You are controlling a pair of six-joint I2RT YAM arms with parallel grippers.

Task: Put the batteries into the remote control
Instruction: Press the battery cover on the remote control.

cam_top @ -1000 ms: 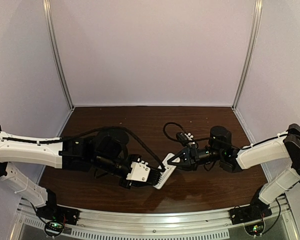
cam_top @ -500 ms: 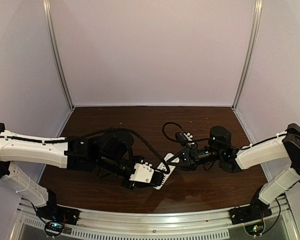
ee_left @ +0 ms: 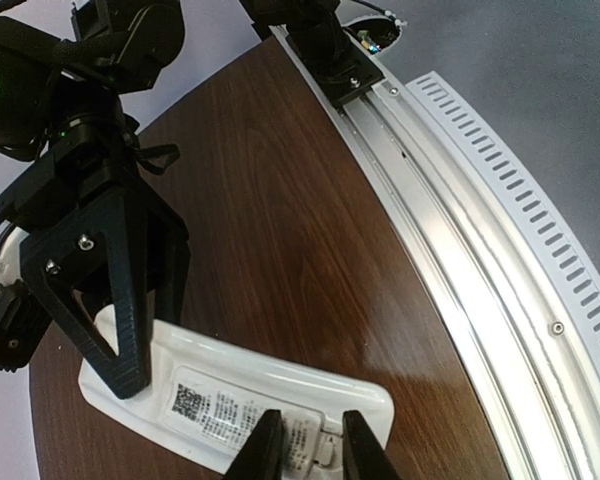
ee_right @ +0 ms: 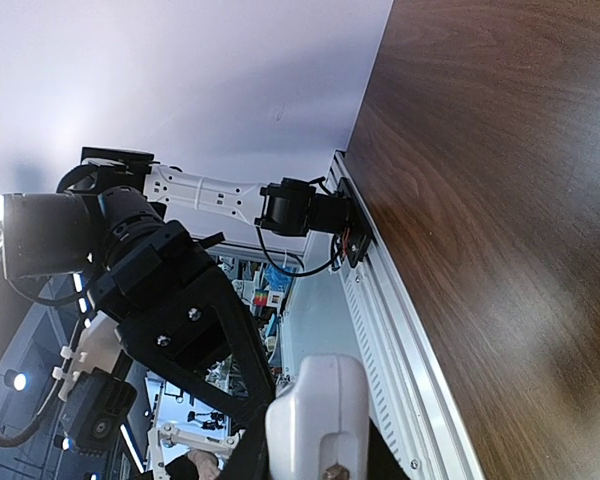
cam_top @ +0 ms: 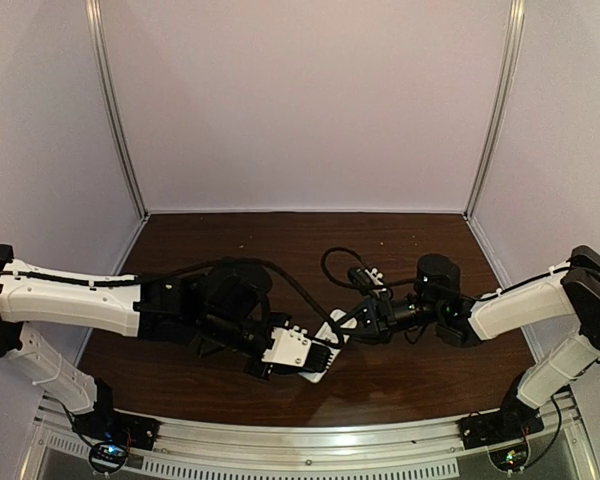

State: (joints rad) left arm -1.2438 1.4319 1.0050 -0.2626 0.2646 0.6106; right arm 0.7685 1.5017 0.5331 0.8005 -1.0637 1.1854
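Note:
The white remote control (cam_top: 336, 330) is held up over the table between my two grippers. Its back face with a printed label and QR code shows in the left wrist view (ee_left: 230, 400). My right gripper (cam_top: 353, 324) is shut on one end of it; that end fills the space between its fingers in the right wrist view (ee_right: 315, 420). My left gripper (ee_left: 308, 440) has its fingers narrowly parted, with the tips over the remote's back at the other end, by the cover latch. I see the remote's back between them. The batteries are out of view.
The brown wooden table (cam_top: 280, 240) is walled in by pale panels on three sides. A ridged metal rail (cam_top: 300, 440) carrying the arm bases runs along the near edge and also shows in the left wrist view (ee_left: 480, 200). A black cable loops above the right gripper (cam_top: 332, 260).
My left gripper has moved right, closing onto the remote's near end. The right gripper, still holding the remote, has shifted slightly left.

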